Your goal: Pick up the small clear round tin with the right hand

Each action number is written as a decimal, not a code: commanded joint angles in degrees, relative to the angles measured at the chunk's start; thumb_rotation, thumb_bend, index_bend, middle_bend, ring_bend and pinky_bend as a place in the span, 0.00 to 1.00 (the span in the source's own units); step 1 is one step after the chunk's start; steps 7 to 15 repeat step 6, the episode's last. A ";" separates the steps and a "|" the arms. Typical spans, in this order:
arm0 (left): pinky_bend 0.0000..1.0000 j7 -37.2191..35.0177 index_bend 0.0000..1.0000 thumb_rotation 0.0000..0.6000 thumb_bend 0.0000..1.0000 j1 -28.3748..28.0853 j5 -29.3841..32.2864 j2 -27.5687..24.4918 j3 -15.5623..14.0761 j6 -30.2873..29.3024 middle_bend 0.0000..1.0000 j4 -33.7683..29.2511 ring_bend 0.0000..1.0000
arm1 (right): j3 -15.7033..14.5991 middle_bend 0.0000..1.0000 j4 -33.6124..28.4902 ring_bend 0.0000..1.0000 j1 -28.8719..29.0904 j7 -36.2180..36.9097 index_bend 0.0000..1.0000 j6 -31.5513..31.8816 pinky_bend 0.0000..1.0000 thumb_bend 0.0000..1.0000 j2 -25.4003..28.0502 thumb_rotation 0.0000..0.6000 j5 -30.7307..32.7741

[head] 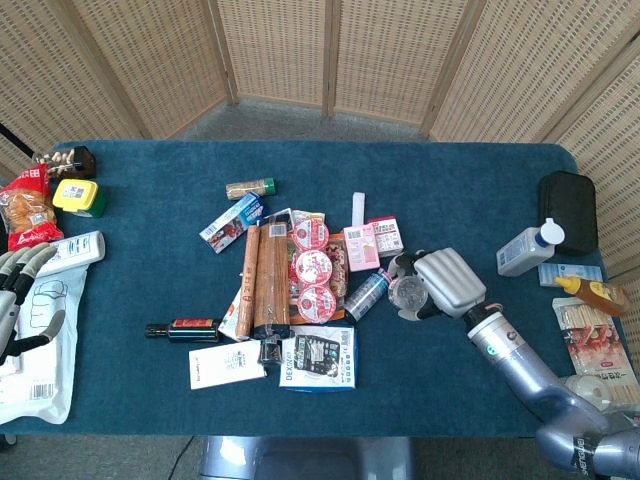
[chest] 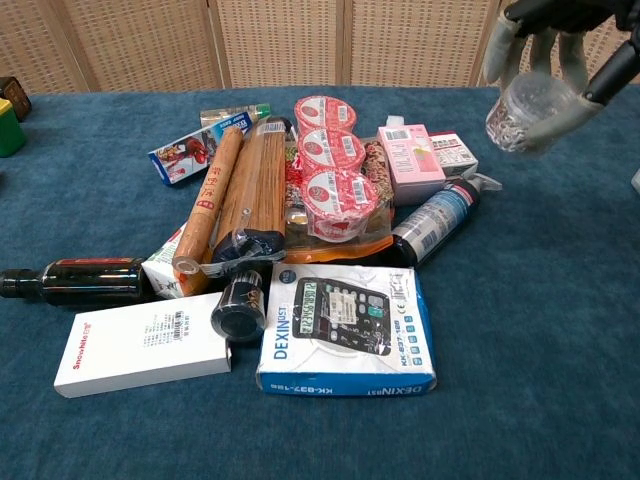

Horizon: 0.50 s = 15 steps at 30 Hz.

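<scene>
Clear plastic with something silvery inside, the small round tin (chest: 522,109) hangs in the air, well off the blue counter (chest: 560,330), above and to the right of the dark spray bottle (chest: 436,221) at the right edge of the central pile. It sits inside the right hand (chest: 545,62), cupped from above: fingers (chest: 500,45) curl down its far side and the thumb props it from the right, so the hand is closed around the tin, not spread. From the head view the tin (head: 409,293) lies just left of the hand's pale back (head: 449,281), its round face tilted rather than level. With the tin already clear of the counter, the pickup looks essentially done. The left hand (head: 20,290) rests far off at the left edge, fingers loosely apart, holding nothing.
</scene>
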<state>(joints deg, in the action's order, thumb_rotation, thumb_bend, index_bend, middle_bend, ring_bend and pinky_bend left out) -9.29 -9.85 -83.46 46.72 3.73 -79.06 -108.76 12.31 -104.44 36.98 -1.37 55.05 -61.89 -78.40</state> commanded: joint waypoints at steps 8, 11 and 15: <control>0.00 -0.83 0.00 1.00 0.45 0.05 -0.04 0.86 -0.05 0.14 0.00 1.01 0.00 | 1.37 0.59 -2.44 0.54 0.91 -2.02 0.42 0.42 0.60 0.14 3.08 1.00 1.46; 0.00 -0.83 0.00 1.00 0.45 0.05 -0.04 0.86 -0.05 0.14 0.00 1.01 0.00 | 1.37 0.59 -2.44 0.54 0.91 -2.02 0.42 0.42 0.60 0.14 3.08 1.00 1.46; 0.00 -0.83 0.00 1.00 0.45 0.05 -0.04 0.86 -0.05 0.14 0.00 1.01 0.00 | 1.37 0.59 -2.44 0.54 0.91 -2.02 0.42 0.42 0.60 0.14 3.08 1.00 1.46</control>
